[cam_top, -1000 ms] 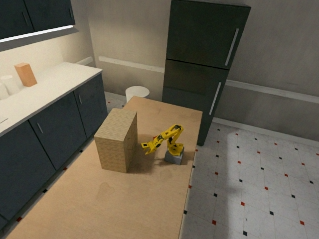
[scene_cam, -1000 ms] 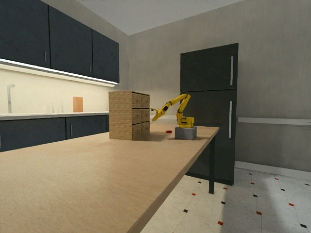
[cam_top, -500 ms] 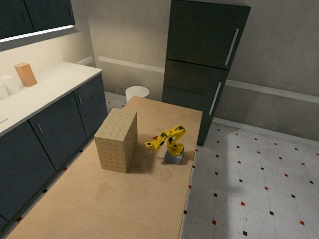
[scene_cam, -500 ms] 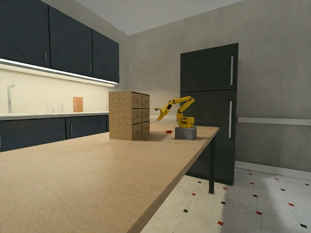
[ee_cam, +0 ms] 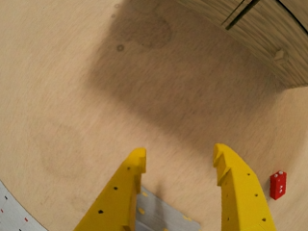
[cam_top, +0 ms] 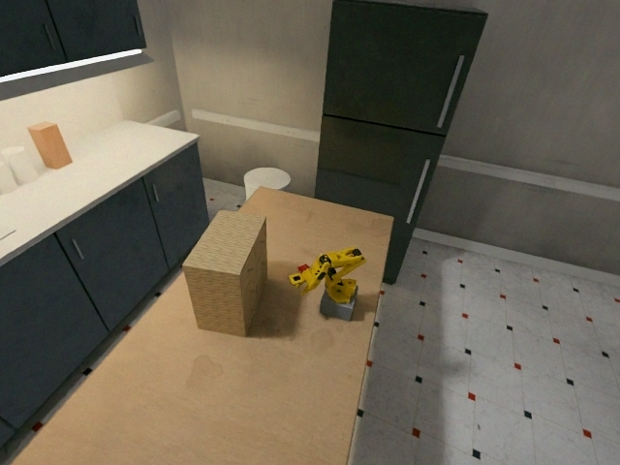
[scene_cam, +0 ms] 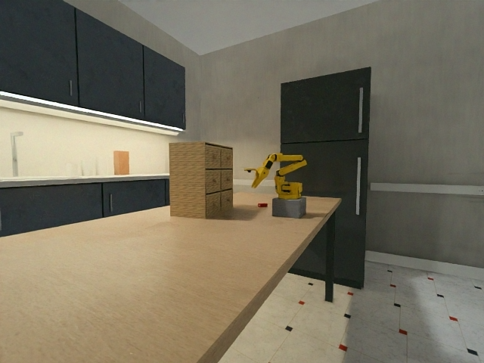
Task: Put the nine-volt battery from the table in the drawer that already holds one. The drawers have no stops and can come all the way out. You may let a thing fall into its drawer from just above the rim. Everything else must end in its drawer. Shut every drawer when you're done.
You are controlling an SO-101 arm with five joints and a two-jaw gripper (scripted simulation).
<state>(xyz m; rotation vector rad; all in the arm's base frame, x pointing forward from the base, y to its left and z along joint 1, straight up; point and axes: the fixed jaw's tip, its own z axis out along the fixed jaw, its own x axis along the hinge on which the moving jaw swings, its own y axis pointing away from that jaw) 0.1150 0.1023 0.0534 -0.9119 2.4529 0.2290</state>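
Though the arm is up and out over the table (cam_top: 210, 385) (scene_cam: 117, 269) (ee_cam: 53, 91), the main job isn't done: the batt. (cam_top: 303, 267) (scene_cam: 262, 205) (ee_cam: 278, 185) lies on the table top, just right of the frame's centre & a bit below mid-height in the ext. view, and at the lower right in the wrist view, outside the fingers. The gripper (cam_top: 296, 288) (scene_cam: 249, 178) (ee_cam: 179, 156), near centre in the top view, has its fingers apart w/ nothing between them.

The chest (cam_top: 225, 245) (scene_cam: 187, 179) (ee_cam: 269, 43), left of centre in the top & ext. views, shows six fronts, two cols. by three rows. All look shut or nearly so in the ext. view; a tiny gap can't be ruled out at this size. No drawer interior shows, so which one has the other batt. can't be told from here.

Left to do, as judged: find the right drawer & pull it partway (no stops, so too long a pull could drop it), pick up the batt., let it go inside or from just above the rim, then push the drawer shut & check the rest. Prob. still early on, w/ no part of the put-away visibly done.

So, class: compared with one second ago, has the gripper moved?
Yes. In the exterior view, the gripper has drawn back from the drawer cabinet.
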